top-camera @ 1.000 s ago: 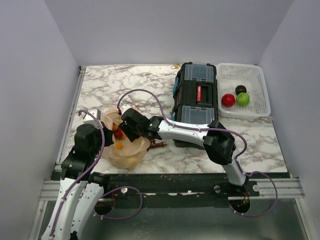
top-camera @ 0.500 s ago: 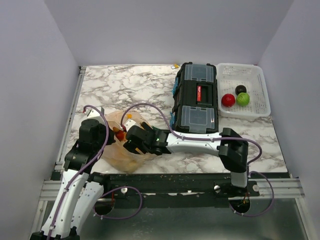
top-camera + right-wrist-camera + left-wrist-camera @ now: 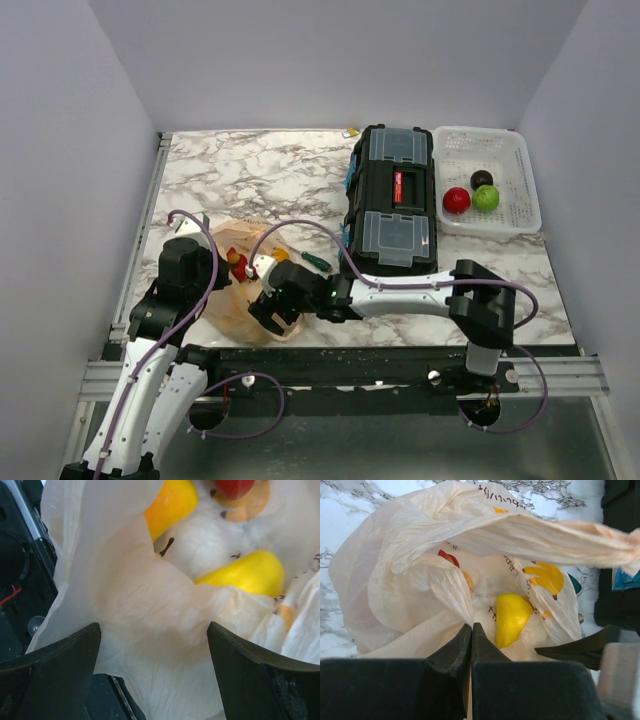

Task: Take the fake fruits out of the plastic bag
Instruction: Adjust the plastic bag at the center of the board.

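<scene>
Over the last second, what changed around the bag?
The right gripper, open, swung from over the middle of the plastic bag toward the near edge of the table and now straddles a bag fold. The left gripper, pinching the bag film, shifted slightly. A green-handled tool is now uncovered beside the bag. The toolbox and the basket with its three balls stayed put.

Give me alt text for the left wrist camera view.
The left gripper, shut, pinches a fold of the peach plastic bag. A yellow oval fruit lies inside the bag's open mouth, with a marble table behind and a black toolbox at the right edge.
</scene>
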You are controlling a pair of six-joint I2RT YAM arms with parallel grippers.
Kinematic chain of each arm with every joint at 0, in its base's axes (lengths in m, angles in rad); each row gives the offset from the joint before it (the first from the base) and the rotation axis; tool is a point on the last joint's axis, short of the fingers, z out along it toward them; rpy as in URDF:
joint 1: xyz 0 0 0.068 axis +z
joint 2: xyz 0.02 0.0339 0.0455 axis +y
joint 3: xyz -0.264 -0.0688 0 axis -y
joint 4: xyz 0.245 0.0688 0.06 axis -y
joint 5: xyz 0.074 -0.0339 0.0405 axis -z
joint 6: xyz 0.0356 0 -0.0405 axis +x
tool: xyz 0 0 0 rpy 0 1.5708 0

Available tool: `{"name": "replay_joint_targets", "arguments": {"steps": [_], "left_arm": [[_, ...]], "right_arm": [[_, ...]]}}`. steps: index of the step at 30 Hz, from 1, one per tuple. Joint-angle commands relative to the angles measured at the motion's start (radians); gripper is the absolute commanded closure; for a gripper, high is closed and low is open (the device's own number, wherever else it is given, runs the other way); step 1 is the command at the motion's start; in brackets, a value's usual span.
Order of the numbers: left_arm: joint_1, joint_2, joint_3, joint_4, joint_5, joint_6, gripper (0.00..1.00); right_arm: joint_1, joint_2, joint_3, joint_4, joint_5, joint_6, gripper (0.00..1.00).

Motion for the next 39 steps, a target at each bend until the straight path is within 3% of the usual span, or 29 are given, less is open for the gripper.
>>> {"name": "replay_joint_targets", "arguments": {"steps": [1, 6, 8, 13, 19, 24, 31, 35, 39], "left_arm": [[-0.002, 0.001, -0.003, 0.008, 0.004, 0.002, 1.0], [-0.002, 0.078, 0.012, 0.029, 0.073, 0.003, 1.0], [-0.002, 0.115, 0.018, 0.05, 0.087, -0.004, 1.0], [-0.002, 0.225, 0.065, 0.078, 0.09, 0.001, 1.0], [0.0, 0.319, 0.166, 0.048, 0.057, 0.026, 1.0], [-0.001, 0.271, 0.128, -0.021, 0.069, -0.019, 1.0], [0.0, 0.184, 0.006, 0.0, 0.048, -0.046, 1.0], [0.0, 0.205, 0.008, 0.012, 0.061, -0.02, 1.0], [0.0, 0.219, 0.013, 0.025, 0.113, -0.01, 1.0]], "right_arm": [[0.064, 0.073, -0.051, 0.167, 0.088, -0.029, 0.13], [0.117, 0.187, -0.164, 0.452, 0.492, 0.044, 0.25], [0.116, 0.26, -0.13, 0.459, 0.643, 0.111, 0.27], [0.104, 0.354, -0.108, 0.605, 0.801, 0.145, 0.38], [0.046, 0.362, -0.05, 0.634, 0.788, 0.13, 0.45], [0.044, 0.244, -0.165, 0.689, 0.667, 0.095, 0.44], [0.034, 0.042, -0.203, 0.515, 0.396, 0.123, 0.33], [0.03, -0.044, -0.203, 0.497, 0.345, 0.123, 0.16], [-0.009, -0.052, -0.156, 0.478, 0.349, 0.124, 0.16]]}}
